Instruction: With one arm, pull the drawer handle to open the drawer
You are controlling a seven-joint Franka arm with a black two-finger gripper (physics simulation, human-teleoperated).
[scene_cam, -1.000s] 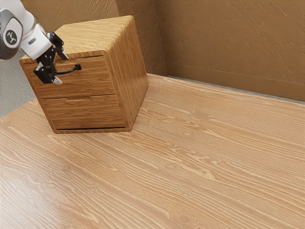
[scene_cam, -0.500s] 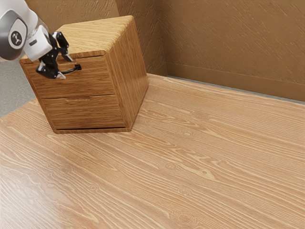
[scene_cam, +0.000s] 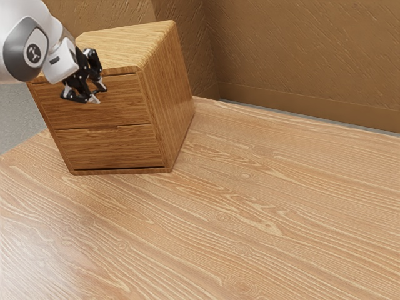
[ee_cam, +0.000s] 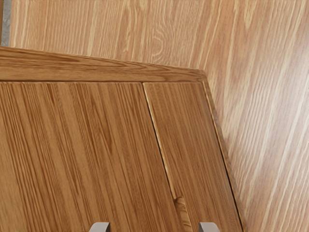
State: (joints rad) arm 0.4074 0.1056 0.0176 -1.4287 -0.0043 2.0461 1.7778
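A wooden cabinet point(scene_cam: 159, 87) stands on the table at the exterior view's upper left, with an upper drawer point(scene_cam: 122, 106) and a lower drawer point(scene_cam: 112, 147). Both fronts sit flush with the cabinet. My black gripper point(scene_cam: 90, 92) is pressed close to the upper drawer front where its black handle sits, and the hand hides most of that handle. In the wrist view the upper drawer front point(ee_cam: 72, 159) and the lower drawer front point(ee_cam: 193, 145) lie just ahead. Two grey fingertips point(ee_cam: 99, 226) stand wide apart, so the gripper is open.
The wooden table point(scene_cam: 250, 206) stretches wide toward the exterior view's right and front. A brown wall point(scene_cam: 300, 50) runs behind it. Grey floor point(scene_cam: 15, 119) shows past the table's edge, left of the cabinet.
My hand has moved toward the exterior view's right along the upper drawer front and now covers the handle, which earlier stuck out beside it. The drawer front has not moved.
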